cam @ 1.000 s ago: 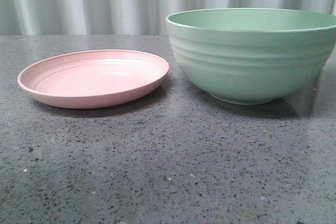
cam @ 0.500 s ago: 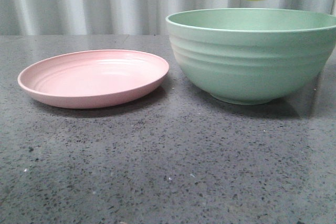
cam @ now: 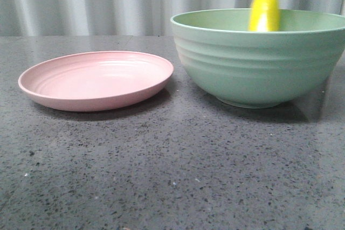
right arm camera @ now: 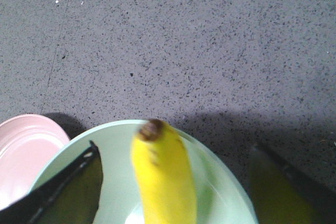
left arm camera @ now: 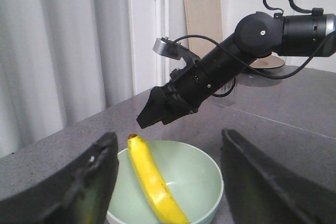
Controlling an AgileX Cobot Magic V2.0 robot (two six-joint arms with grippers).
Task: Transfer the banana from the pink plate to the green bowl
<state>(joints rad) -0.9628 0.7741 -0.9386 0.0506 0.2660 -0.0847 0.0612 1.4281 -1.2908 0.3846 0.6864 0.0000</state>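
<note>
1. Front view first: the banana [cam: 264, 10] is inside the green bowl [cam: 259, 63], poking up over the rim at a steep angle and a bit blurry, so my guess is it's dropping or just settling. Only its top part shows from here.
2. The left wrist view shows it better. The banana [left arm camera: 153, 182] leans diagonally in the green bowl [left arm camera: 194, 171], dark tip up near the rim and the rest running down toward the bottom. Nothing is touching it.
3. The right gripper [right arm camera: 173, 182] hangs right over the bowl with its fingers [right arm camera: 68, 187] spread wide on both sides of the banana [right arm camera: 164, 177], not gripping it. Looks to me like a release from above, which would explain the tilt.
4. The left gripper [left arm camera: 168, 182] is also spread wide and holding nothing. It sits off to the side looking across at the bowl and the right arm [left arm camera: 231, 61], so it seems to be just parked out of the way.
5. The pink plate [cam: 97, 79] has nothing on it and sits just beside the bowl on the speckled grey surface [cam: 172, 171], not touching as far as I can tell.
6. My take: the transfer is basically done, and what's left is the right arm pulling clear without clipping the rim.
</note>
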